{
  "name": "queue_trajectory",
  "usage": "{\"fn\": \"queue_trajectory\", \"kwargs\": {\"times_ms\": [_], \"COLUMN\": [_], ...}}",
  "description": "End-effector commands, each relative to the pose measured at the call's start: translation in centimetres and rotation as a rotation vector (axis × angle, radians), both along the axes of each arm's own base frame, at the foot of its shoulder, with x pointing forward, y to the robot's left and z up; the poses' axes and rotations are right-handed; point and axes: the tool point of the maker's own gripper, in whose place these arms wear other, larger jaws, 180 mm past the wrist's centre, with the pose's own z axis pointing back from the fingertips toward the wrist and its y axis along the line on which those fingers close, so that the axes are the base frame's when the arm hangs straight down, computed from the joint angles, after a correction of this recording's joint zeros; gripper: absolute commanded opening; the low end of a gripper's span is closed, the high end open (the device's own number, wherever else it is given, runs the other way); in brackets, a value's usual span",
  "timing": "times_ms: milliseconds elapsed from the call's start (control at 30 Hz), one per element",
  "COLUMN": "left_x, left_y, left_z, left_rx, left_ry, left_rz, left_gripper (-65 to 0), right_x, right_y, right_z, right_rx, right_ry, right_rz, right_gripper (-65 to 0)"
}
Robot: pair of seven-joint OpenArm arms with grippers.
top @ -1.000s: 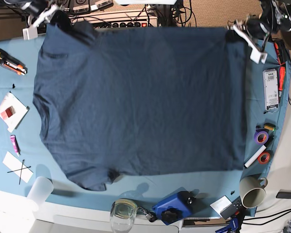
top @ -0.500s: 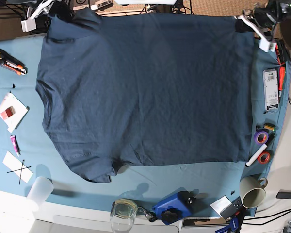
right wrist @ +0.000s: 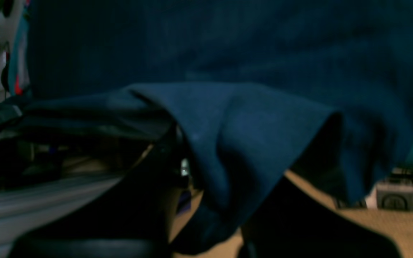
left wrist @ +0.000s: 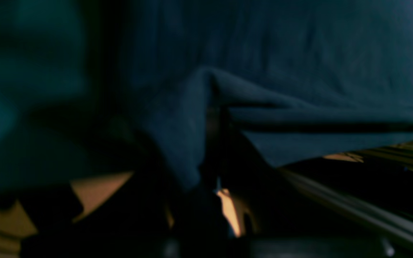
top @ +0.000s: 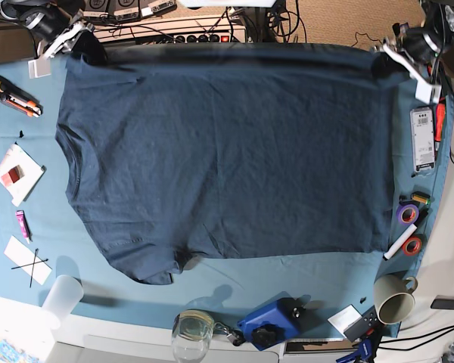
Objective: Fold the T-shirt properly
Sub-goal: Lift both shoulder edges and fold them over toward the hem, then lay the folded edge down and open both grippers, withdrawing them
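Right now we have the T-shirt [top: 227, 151] spread nearly flat over the teal tablecloth [top: 303, 276], filling the middle of the base view, one sleeve reaching toward 8 o'clock and its far edge running along 12 o'clock at the table's back. Our left gripper [top: 390, 60] sits at about 1 o'clock, pressed together on that far corner of the cloth; the left wrist view shows navy fabric [left wrist: 206, 118] bunched and draped over the closed jaws. Our right gripper [top: 79, 41] is at about 11 o'clock, likewise pinching the T-shirt at the opposite far corner, and the right wrist view shows a fold of cloth [right wrist: 235, 136] hanging from the pinch.

We judge the garment light, limp and not at all fragile: it will sag between our two holds, wrinkle easily and drag against the tablecloth rather than slide freely. Thin cotton can slip from a shallow pinch, so holds should bite well into the hem or seams. We think corners and shoulder seams are the sensible places to take hold, keeping the held edge taut between both arms so each fold lands straight.
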Motion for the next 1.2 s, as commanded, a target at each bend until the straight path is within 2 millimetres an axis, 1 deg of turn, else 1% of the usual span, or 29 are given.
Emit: {"fn": "queue_trajectory", "kwargs": {"times_ms": [0,67,267,433,600,700,800,900,1033,1167], "left_x": [0.9,1.9,4.3,6.6,9.1,10.4,11.5,12.2,13.2,14.8], "left_y": [0.3,0.5,1.3,0.6,0.6,1.0,0.8,-0.2,-0.9,-0.7], "left_z": [0.9,1.4,2.2,2.2,1.9,2.6,2.9,2.6,1.5,2.0], "left_rx": [0.011,0.018,0.068,0.115,0.200,0.237,0.273,0.289,0.332,0.328], "left_ry": [-0.048,-0.084,-0.158,-0.196,-0.206,-0.245,-0.264,-0.275,-0.268,-0.296], "left_rz": [0.001,0.008,0.030,-0.003,-0.004,0.000,-0.016,-0.047,-0.083,-0.049], "left_gripper": [-65.0,-65.0,-65.0,-65.0,-65.0,-65.0,-65.0,-65.0,-65.0,-65.0], "right_x": [0.9,1.8,4.8,7.6,10.2,11.9,13.6,15.1,17.1,19.1], "right_y": [-0.6,-1.0,-1.9,-2.7,-2.3,-2.1,-2.1,-1.8,-1.6,-2.5], "right_z": [1.0,1.0,1.6,2.2,2.4,2.7,3.2,2.8,1.2,0.9], "right_rx": [-0.023,-0.049,-0.122,-0.194,-0.258,-0.311,-0.358,-0.362,-0.315,-0.296], "right_ry": [-0.045,-0.066,-0.137,-0.193,-0.235,-0.261,-0.293,-0.297,-0.277,-0.290], "right_rz": [-0.007,-0.013,-0.025,-0.034,0.005,0.029,0.046,0.066,0.058,0.015], "right_gripper": [-65.0,-65.0,-65.0,-65.0,-65.0,-65.0,-65.0,-65.0,-65.0,-65.0]}}
